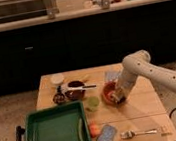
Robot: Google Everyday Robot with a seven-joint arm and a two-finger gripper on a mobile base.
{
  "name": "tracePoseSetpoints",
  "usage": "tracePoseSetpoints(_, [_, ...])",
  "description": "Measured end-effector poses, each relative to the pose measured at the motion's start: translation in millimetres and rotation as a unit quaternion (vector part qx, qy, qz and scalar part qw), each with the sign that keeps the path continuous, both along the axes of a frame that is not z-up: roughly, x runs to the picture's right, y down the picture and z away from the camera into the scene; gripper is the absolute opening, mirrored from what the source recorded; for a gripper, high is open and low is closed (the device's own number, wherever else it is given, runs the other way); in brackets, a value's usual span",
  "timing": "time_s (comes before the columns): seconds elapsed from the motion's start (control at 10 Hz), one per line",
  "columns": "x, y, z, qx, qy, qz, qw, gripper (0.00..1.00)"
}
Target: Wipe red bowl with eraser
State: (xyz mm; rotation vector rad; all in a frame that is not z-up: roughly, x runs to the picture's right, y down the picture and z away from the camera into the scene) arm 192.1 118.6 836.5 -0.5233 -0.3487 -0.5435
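Note:
The red bowl (108, 90) is a round orange-red shallow bowl near the middle of the wooden table (143, 109), right of the green cup (92, 102). My gripper (117, 96) hangs from the white arm (147, 70) and reaches down into the bowl's right side, covering part of it. The eraser is hidden; I cannot make it out at the gripper.
A large green tray (51, 134) fills the front left. A blue-grey pad (107, 135), an orange ball (94, 129) and a fork (138, 133) lie along the front edge. A dark brown-red bowl with a white-handled utensil (76, 91) and a white cup (57, 79) stand at the back left.

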Motion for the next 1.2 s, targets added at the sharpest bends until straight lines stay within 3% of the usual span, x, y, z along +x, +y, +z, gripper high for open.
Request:
tracePoseSetpoints(0.6, [-22, -42, 12.5, 0.015, -0.004, -0.033, 0.9993, 0.0])
tracePoseSetpoints(1.0, [-60, -37, 29.0, -0.001, -0.027, -0.082, 0.9963, 0.0])
tracePoseSetpoints(1.2, [-65, -30, 27.0, -0.008, -0.04, -0.1, 0.9941, 0.0])
